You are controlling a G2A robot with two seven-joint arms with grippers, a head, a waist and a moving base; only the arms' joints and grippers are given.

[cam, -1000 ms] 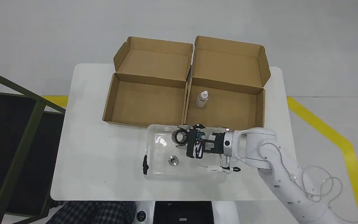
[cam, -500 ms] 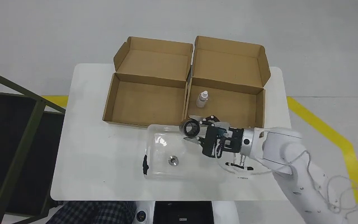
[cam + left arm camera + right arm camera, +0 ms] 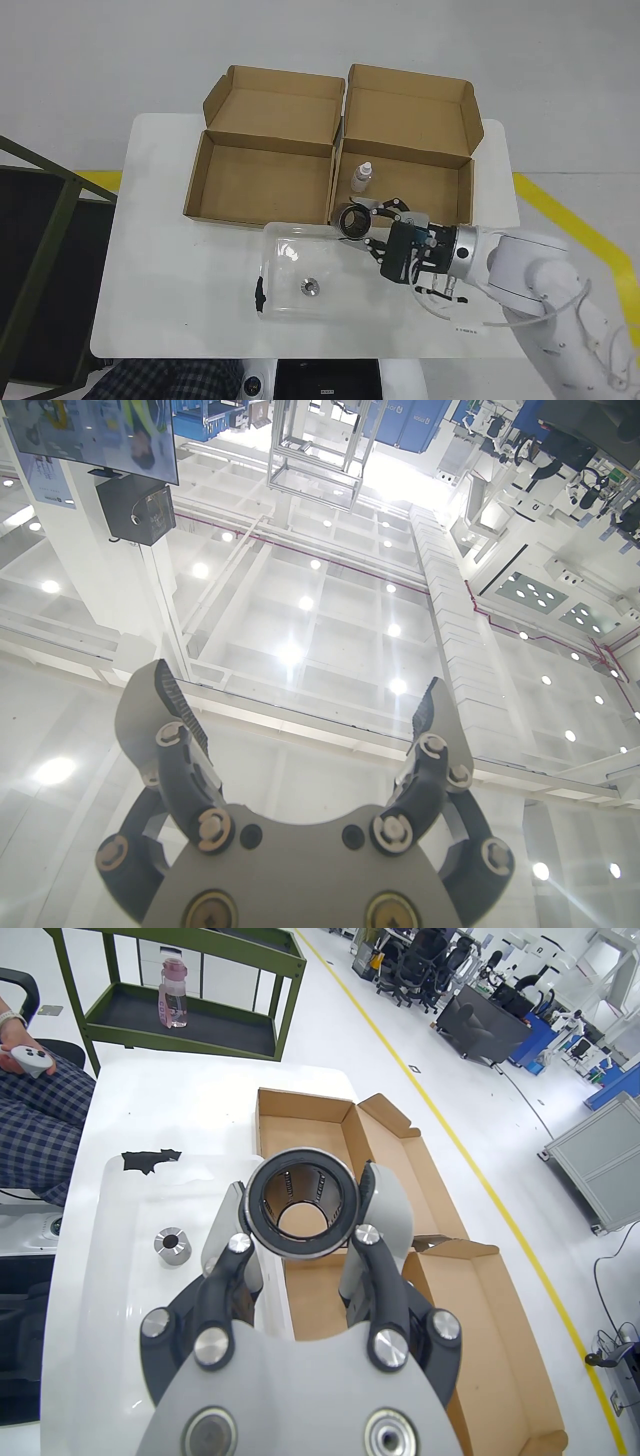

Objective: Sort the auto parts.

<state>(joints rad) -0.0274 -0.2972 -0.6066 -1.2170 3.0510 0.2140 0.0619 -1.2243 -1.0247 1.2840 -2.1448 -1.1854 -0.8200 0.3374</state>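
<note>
My right gripper [image 3: 358, 226] [image 3: 302, 1215] is shut on a black-rimmed metal linear bearing [image 3: 352, 220] [image 3: 302, 1218], held in the air over the front edge of the right cardboard box [image 3: 440, 195], beside the middle of the far edge of the clear plastic bin [image 3: 285, 280]. A small steel cylinder [image 3: 310, 288] [image 3: 172, 1244] stands in the bin. A small white bottle [image 3: 363, 177] stands in the right box. The left cardboard box [image 3: 260, 185] [image 3: 300, 1138] holds nothing that I can see. My left gripper [image 3: 300, 705] points up at the ceiling, open with nothing between its fingers.
Both boxes have their lids folded back toward the table's far edge. A black tab [image 3: 259, 294] [image 3: 149, 1159] sticks to the bin's left rim. A green frame [image 3: 40, 215] stands left of the table. A seated person with a controller [image 3: 31, 1059] is at the near side.
My right gripper has lifted the bearing out of the bin and carried it right and toward the far side, to the right box's front edge. The steel cylinder stayed put.
</note>
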